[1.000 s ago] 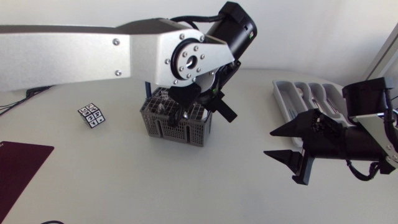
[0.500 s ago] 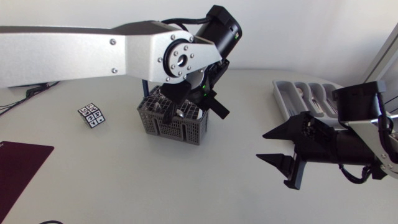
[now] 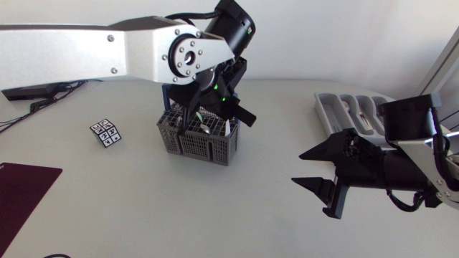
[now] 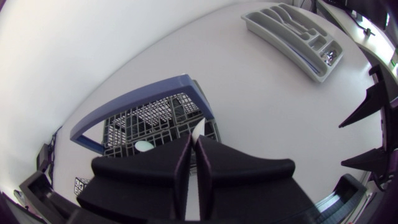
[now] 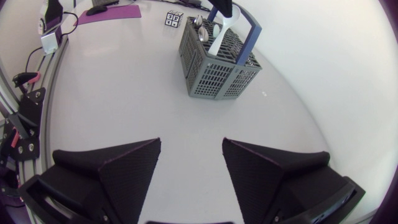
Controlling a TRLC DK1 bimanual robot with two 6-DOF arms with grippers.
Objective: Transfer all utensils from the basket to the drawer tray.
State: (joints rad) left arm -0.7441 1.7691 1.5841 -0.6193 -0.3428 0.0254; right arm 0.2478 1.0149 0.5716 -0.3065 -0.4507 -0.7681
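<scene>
A grey mesh basket (image 3: 192, 143) with a blue handle (image 4: 137, 102) stands at the table's middle and holds several utensils. My left gripper (image 3: 228, 113) hangs right over it, shut on the upright handle of a white utensil (image 4: 198, 129) whose lower end is still inside the basket (image 5: 214, 74). From the right wrist view the white utensil (image 5: 217, 40) rises out of the basket to the left gripper (image 5: 224, 9). The grey drawer tray (image 3: 353, 112) lies at the far right. My right gripper (image 3: 297, 168) hovers open and empty in front of the tray, pointing toward the basket.
A small black-and-white patterned cube (image 3: 105, 132) lies left of the basket. A maroon mat (image 3: 21, 190) covers the near left corner. One compartment of the tray (image 4: 292, 31) holds something metallic. Bare tabletop lies between the basket and my right gripper (image 5: 191, 146).
My left arm's wrist has swung left and toward the back above the basket, staying shut. The right gripper has drifted slightly left, still open.
</scene>
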